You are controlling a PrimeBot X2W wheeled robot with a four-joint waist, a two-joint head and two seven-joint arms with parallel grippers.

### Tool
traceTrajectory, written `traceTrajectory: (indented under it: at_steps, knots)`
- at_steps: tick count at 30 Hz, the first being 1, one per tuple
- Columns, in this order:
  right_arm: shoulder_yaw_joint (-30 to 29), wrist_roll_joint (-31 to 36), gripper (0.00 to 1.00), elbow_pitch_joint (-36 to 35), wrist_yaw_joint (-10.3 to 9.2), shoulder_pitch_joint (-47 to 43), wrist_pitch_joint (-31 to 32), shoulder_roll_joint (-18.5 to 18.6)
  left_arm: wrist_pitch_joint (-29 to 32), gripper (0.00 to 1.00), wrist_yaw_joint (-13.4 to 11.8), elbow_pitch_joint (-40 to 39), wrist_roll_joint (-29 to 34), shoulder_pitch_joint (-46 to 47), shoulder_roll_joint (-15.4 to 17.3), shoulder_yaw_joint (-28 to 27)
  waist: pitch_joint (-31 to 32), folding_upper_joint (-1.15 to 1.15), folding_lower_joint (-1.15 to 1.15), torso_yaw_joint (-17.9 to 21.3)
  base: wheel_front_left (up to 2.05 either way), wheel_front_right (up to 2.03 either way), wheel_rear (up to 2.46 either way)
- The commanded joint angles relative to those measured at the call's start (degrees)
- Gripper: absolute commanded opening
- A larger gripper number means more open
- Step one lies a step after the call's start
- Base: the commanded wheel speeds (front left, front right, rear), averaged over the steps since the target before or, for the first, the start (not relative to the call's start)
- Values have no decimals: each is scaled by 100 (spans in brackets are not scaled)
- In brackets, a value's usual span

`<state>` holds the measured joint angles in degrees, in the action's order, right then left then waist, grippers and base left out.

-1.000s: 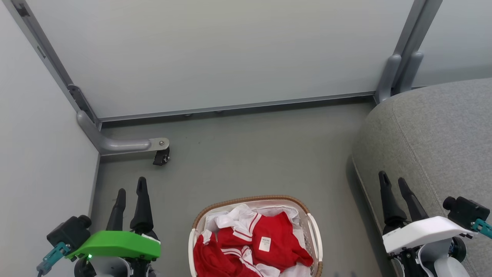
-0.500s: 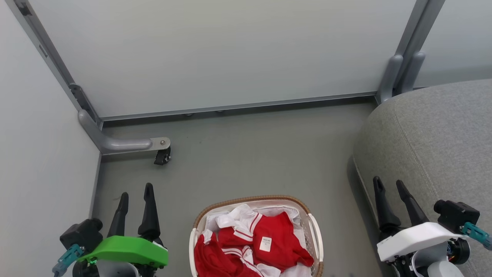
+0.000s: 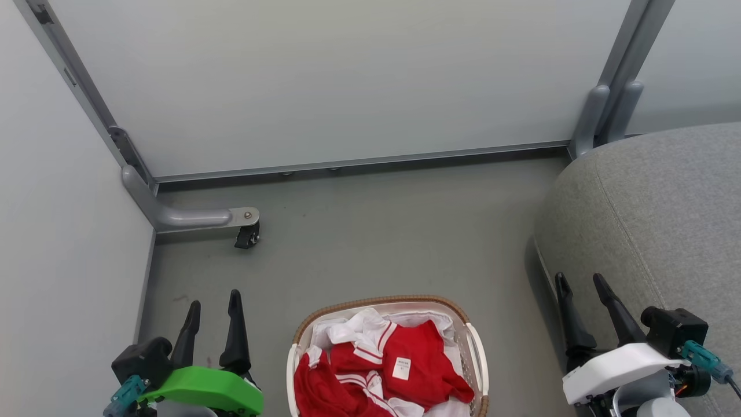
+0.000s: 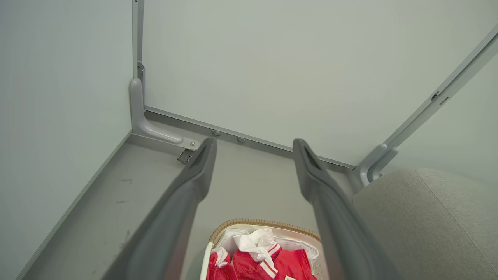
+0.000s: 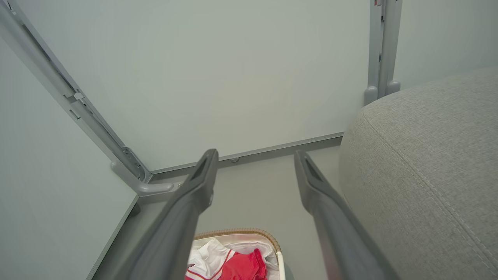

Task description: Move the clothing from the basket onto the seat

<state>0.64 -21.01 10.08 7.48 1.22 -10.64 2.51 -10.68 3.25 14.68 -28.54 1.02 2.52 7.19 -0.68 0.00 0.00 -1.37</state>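
Clothing (image 3: 417, 353) lies heaped inside the basket (image 3: 376, 301), at the bottom centre of the head view. It is red fabric with white stripe trim and white collars bunched toward the far end. A small white label (image 3: 401, 368) faces up on the top piece.

The basket is oval and off-white with a brown woven rim, and it stands on the grey floor (image 3: 376, 231). Its near end is cut off by the bottom edge of the view.

The seat (image 3: 666, 220) is grey and upholstered, with a rounded edge and a stitched seam. It sits to the robot's right of the basket, with a strip of floor between them.

The left tool (image 3: 214, 300) is at the lower left of the head view, fingers spread apart and pointing up the view. It is over the floor near the left wall panel (image 3: 63, 260) and apart from the basket. In the left wrist view the basket's far rim and the clothing show low between the two fingers.

The right tool (image 3: 579, 279) is at the lower right, fingers also spread apart. They lie across the seat's outer edge in the head view; I cannot tell whether they touch it. In the right wrist view the basket sits low, left of centre, with the seat to the right.

Pale panels in grey frames stand beyond the floor. A grey bracket with a small black caster (image 3: 248, 235) rests at the far left corner.
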Motion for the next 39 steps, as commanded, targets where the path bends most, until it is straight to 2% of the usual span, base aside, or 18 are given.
traceTrajectory:
  at_steps: [1,39]
  knots:
    - [13,173,100,-26,2,-52,-63,34,-58,100,-34,-19,126,-39,42,13,-2,0,0,-6,0,0,0]
    - [147,1706,100,34,1,-160,-465,53,-460,100,-111,333,1371,-96,54,271,-50,0,0,-63,0,0,0]
